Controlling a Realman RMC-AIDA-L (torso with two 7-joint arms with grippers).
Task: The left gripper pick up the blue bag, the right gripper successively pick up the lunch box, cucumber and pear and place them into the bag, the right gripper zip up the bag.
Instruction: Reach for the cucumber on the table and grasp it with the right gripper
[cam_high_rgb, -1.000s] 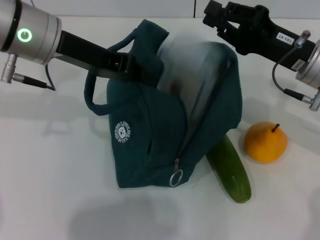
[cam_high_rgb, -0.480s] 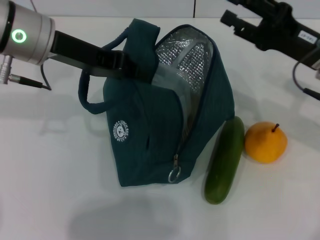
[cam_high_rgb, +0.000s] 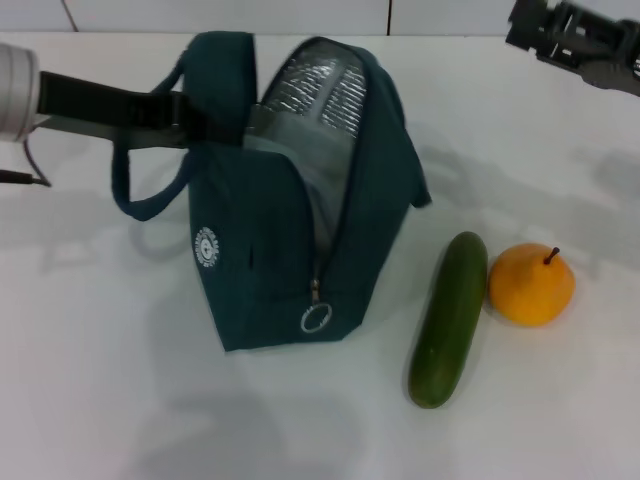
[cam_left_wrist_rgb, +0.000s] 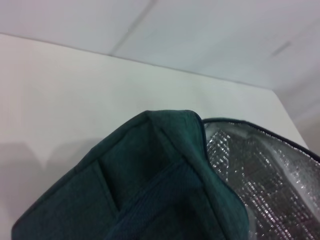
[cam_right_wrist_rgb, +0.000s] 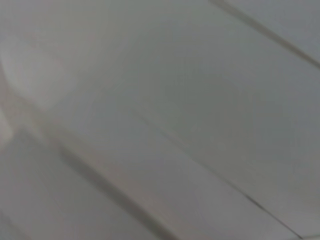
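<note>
Nearest the camera, the smooth dark green cucumber (cam_high_rgb: 447, 319) lies on the white table (cam_high_rgb: 120, 400), straighter than a second ago, when the bag partly covered it; now it lies clear of the bag, its far end just beside the squat yellow-orange pear (cam_high_rgb: 531, 284). The blue bag (cam_high_rgb: 290, 230), soft teal fabric with quilted silver lining and a ring zipper pull (cam_high_rgb: 316, 318), has shifted left and stands upright, mouth open. The left gripper (cam_high_rgb: 185, 115) is clamped on its top edge beside the handle. Farthest, the right gripper (cam_high_rgb: 560, 30) has withdrawn toward the corner; whether its fingers are together I cannot tell.
</note>
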